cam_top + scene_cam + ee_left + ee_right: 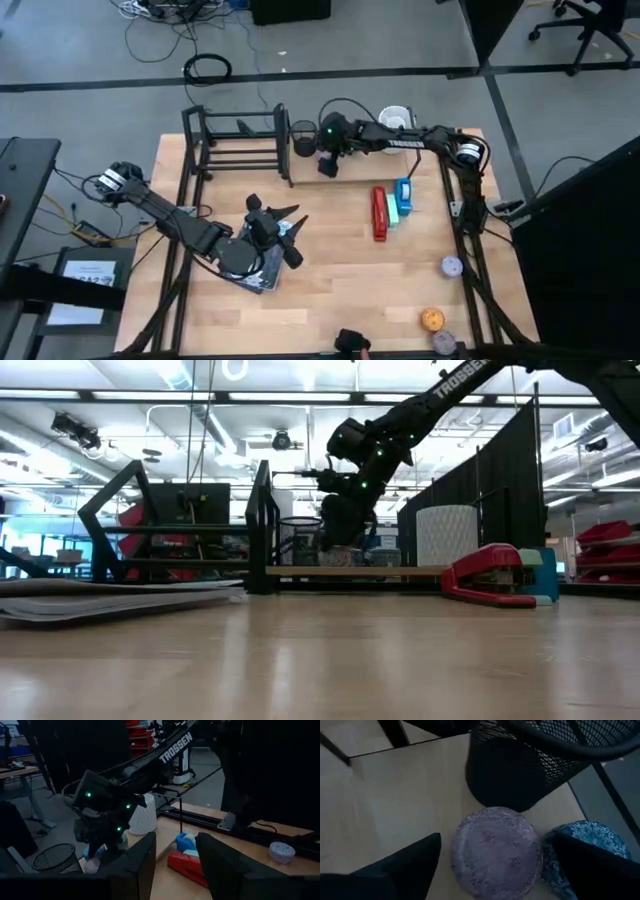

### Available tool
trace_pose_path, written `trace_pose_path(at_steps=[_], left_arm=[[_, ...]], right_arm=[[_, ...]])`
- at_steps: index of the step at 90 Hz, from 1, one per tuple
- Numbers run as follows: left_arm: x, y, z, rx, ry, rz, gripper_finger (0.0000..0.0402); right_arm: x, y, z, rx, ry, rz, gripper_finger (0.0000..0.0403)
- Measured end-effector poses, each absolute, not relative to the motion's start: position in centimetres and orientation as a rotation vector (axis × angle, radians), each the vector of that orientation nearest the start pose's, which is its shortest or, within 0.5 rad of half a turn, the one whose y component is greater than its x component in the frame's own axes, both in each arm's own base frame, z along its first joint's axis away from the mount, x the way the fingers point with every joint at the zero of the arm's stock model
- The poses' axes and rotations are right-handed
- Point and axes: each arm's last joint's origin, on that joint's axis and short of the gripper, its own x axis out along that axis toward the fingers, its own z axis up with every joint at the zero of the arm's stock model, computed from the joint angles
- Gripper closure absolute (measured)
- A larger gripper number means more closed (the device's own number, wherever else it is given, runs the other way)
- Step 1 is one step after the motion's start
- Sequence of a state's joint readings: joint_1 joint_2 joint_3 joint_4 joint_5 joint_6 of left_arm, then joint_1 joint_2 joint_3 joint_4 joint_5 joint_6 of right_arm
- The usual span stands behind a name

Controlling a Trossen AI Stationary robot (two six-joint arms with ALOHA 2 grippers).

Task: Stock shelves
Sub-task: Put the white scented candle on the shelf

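The shelves [235,140] stand at the table's far left, their pale board [400,571] running right from the black rack. On the board [395,795] lie a purple round disc [495,852] and a blue patterned disc [580,845], next to a black mesh cup [530,765]. My right gripper [496,836] is open above the board, one finger on each side of the purple disc, apart from it. My left gripper [297,238] is open with nothing in it, above a flat stack of papers [255,272] at the table's left.
A red stapler [380,212] and a blue object [403,197] lie right of centre. A white cup [395,118] stands at the far edge. Small round discs [452,266] [432,318] lie near the right and near edges.
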State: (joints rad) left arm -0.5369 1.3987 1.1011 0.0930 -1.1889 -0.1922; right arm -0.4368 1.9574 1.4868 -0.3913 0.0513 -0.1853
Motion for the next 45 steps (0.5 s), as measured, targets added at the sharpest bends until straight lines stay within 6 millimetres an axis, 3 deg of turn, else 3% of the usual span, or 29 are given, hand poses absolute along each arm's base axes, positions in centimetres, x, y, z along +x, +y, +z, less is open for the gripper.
trace_pose_path(at_steps=[12, 26, 37, 45], left_arm=[[27.5, -13.2, 33.3, -0.032, 0.069, 0.659, 0.0275], [27.4, -13.4, 33.4, -0.043, 0.061, 0.648, 0.0275], [27.4, -13.5, 33.4, -0.063, 0.058, 0.626, 0.0275], [27.4, -13.6, 33.4, -0.077, 0.06, 0.608, 0.0275]], right_arm=[[38.9, -15.0, 25.0, -0.049, 0.813, -0.335, 0.0041], [38.2, -9.6, 29.0, -0.118, 0.755, -0.219, 0.0052], [36.1, -4.8, 31.7, -0.164, 0.755, -0.181, 0.0056], [33.9, -1.2, 32.3, -0.198, 0.784, -0.204, 0.0057]])
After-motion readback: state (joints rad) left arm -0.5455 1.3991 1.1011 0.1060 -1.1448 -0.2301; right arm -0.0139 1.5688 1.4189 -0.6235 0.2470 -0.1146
